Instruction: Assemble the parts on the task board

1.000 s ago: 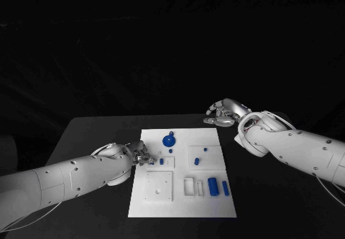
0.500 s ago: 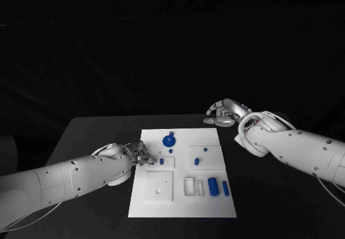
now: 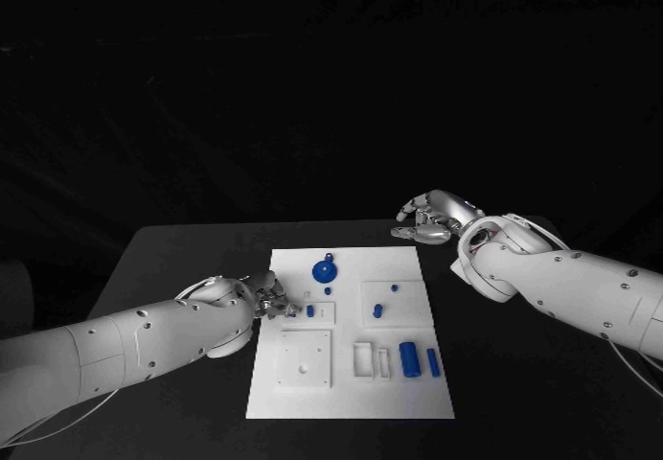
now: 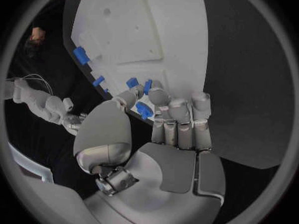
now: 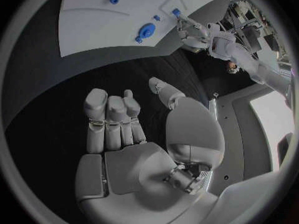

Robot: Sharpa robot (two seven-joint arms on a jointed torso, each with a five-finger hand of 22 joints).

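Board [image 3: 353, 383] position: centre of the black table [image 3: 180, 259], long axis running near to far. My left hand [image 3: 262, 299] sits at the board's left edge, about mid-length; the left wrist view shows its fingertips [image 4: 159, 97] drawn together around a small blue part [image 4: 147, 87] — pinched between thumb and fingers, just above the white surface. A second blue piece [image 4: 144, 110] lies close under those fingers; I cannot tell whether it touches them.

My right hand [image 3: 431, 218] hangs over bare table beyond the board's far right corner, well apart from every part. Its fingers [image 5: 112, 117] are loosely curled with gaps between them and hold nothing.

Parts on the board: a round blue piece [image 3: 324, 272] near the far end, a small blue peg [image 3: 378, 310] and a blue dot [image 3: 394, 286] in the right-hand square, and two blue cylinders [image 3: 410, 357] side by side near the right edge — beside a white frame [image 3: 371, 360]. A raised white square [image 3: 304, 359] occupies the near left area.
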